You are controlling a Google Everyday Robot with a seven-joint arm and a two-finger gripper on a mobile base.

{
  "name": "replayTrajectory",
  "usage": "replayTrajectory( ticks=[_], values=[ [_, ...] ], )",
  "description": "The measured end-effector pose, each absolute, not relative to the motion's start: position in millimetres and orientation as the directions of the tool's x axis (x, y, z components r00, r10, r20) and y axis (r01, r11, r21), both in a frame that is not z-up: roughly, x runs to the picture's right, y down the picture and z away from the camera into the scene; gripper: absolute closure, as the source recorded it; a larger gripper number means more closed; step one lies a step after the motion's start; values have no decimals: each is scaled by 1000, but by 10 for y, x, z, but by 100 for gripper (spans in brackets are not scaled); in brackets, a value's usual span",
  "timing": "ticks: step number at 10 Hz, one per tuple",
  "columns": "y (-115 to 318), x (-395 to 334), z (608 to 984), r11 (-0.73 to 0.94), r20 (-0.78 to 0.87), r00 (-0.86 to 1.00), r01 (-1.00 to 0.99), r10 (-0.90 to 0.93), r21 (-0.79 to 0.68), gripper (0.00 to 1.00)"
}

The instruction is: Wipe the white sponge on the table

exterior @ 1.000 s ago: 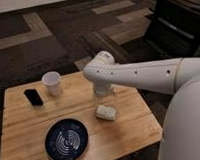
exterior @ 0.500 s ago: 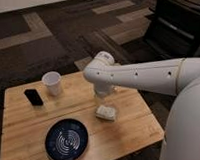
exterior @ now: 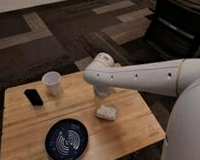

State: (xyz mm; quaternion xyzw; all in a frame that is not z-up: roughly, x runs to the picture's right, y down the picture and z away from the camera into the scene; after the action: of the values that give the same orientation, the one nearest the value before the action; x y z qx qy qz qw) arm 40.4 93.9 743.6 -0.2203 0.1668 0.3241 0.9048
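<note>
Your low light-brown wooden plank table (exterior: 14,122) carries, far left, a flat black phone (exterior: 33,96). Just right of it stands an upright white paper cup (exterior: 52,83). A round dark bowl (exterior: 66,140) sits near the front edge. Right of centre, the small off-white rectangular sponge (exterior: 106,113) lies flat. Your tool (exterior: 103,100) points down directly over it, well above its top. Released or clenched, you cannot tell.

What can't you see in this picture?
Camera view:
- Table: near left corner cut off by the bottom edge.
- Robot body: cut off by the right edge.
</note>
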Motion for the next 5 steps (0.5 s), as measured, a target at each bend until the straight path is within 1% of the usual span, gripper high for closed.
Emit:
replayTrajectory(
  ticks=[3,5],
  values=[
    [899,522,7347,774,-378,822,-548,427,-317,35],
    [955,550,7375,839,-319,896,-414,308,-354,35]
  ],
)
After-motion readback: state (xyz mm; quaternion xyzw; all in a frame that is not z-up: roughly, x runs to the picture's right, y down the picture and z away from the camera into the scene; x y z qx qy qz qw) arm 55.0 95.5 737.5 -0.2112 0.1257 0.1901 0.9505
